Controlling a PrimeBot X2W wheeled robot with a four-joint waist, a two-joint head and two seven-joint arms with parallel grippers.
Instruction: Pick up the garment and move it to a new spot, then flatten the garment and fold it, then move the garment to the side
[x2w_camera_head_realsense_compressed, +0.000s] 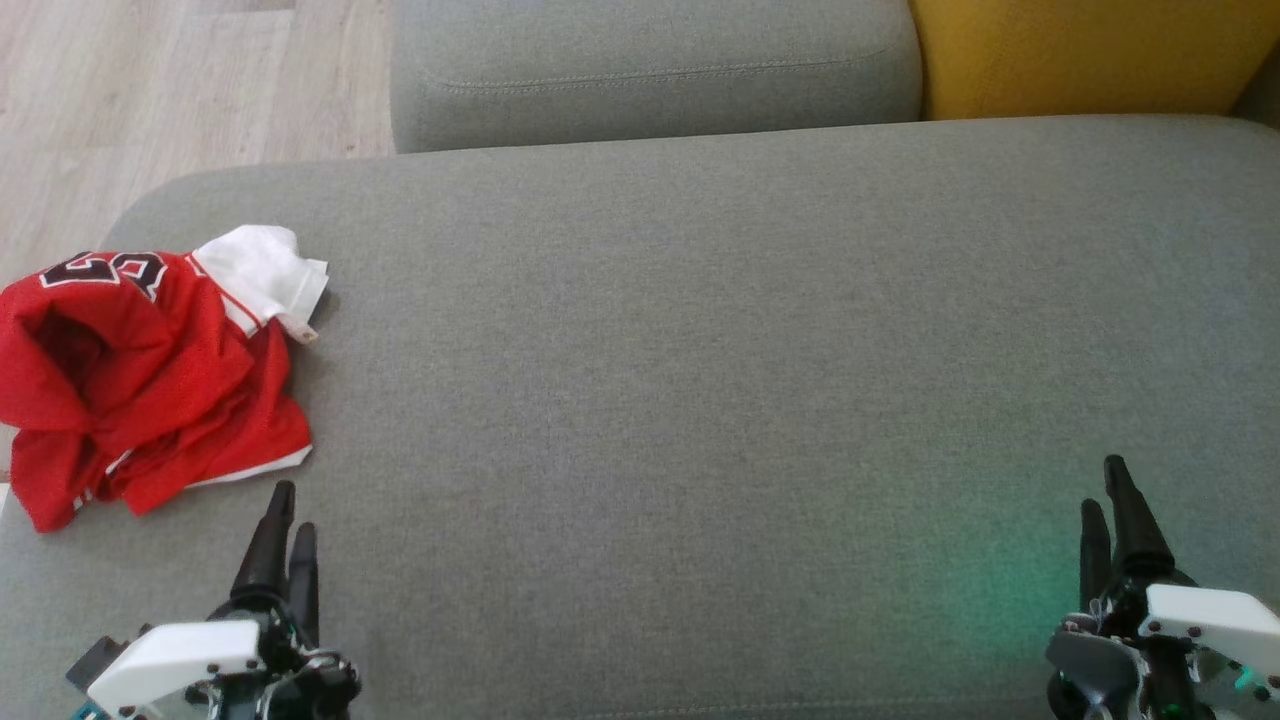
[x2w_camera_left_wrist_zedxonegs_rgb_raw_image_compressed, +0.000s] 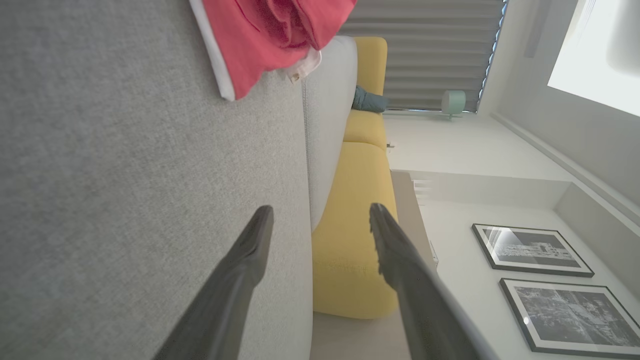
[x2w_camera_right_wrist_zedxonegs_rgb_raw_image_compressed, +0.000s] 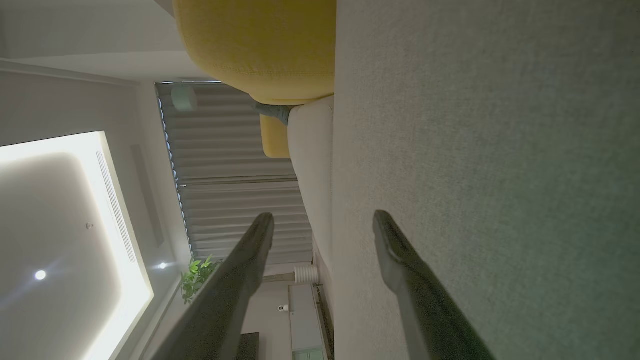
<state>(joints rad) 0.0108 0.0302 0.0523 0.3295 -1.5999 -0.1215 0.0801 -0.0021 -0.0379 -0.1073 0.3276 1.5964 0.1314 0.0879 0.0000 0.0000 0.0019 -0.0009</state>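
Left gripper (x2w_camera_head_realsense_compressed: 293, 507) released, empty; crumpled red garment (x2w_camera_head_realsense_compressed: 150, 380) lay just ahead-left of its fingertips, no clear long axis. Right gripper (x2w_camera_head_realsense_compressed: 1102, 484) released too, well apart; left arm nearer.

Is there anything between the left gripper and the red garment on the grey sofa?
Nothing visible stands in the way. The open left gripper points toward the crumpled garment, and only a short strip of bare grey cushion lies between them.

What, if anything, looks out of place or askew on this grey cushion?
The red mesh jersey with white trim lies crumpled in a heap at the left edge of the grey fabric cushion, not flattened. Nothing looks spilled or damaged.
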